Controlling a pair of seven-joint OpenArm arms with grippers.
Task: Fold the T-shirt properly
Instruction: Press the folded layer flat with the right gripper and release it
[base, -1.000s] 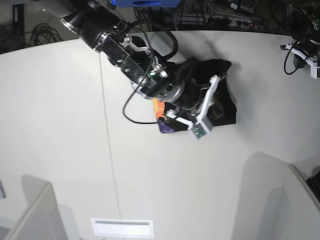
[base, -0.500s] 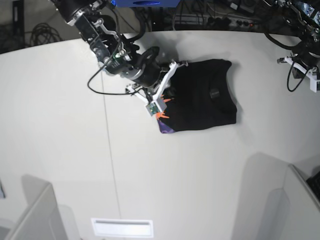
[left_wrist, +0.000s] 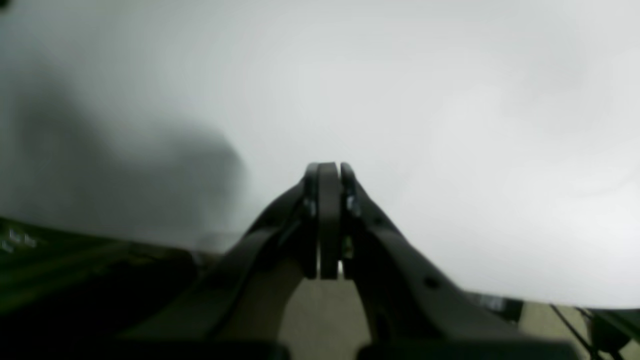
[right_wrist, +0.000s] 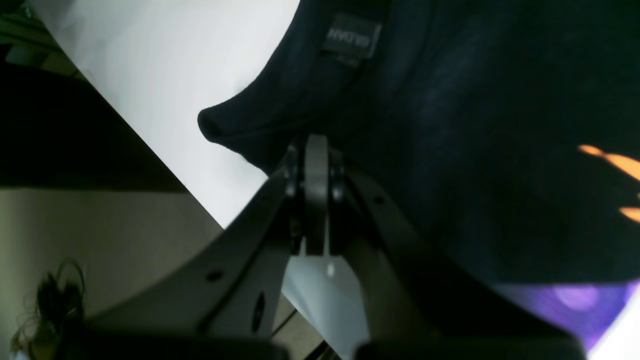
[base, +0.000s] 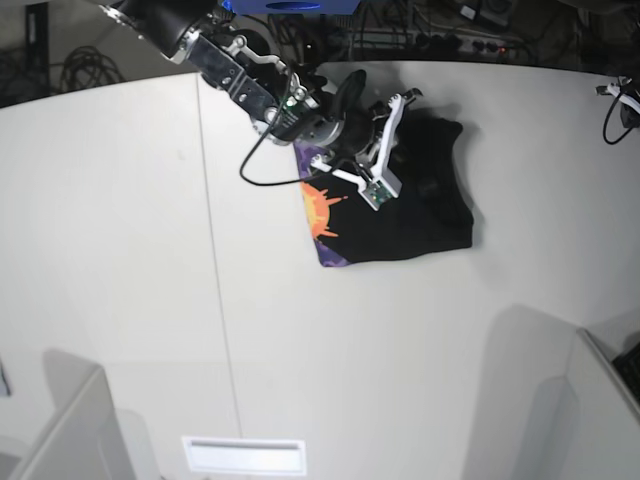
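The black T-shirt (base: 420, 215) lies folded on the white table (base: 120, 250), with an orange sun print (base: 322, 210) and purple pattern showing along its left edge. My right gripper (base: 405, 150) hovers over the shirt's upper part. In the right wrist view the right gripper (right_wrist: 316, 142) is shut, its tips at a dark fold of the T-shirt (right_wrist: 475, 150) near the neck label (right_wrist: 350, 37). I cannot tell whether it touches the cloth. In the left wrist view my left gripper (left_wrist: 327, 172) is shut and empty over bare table.
Only a bit of the left arm (base: 627, 95) shows at the base view's right edge. Cables and a power strip (base: 470, 45) lie behind the table's far edge. Grey partitions (base: 60, 430) stand at the near corners.
My right arm swung from the shirt's left edge to above its upper middle, uncovering more of the orange print. The left arm drew back toward the right edge.
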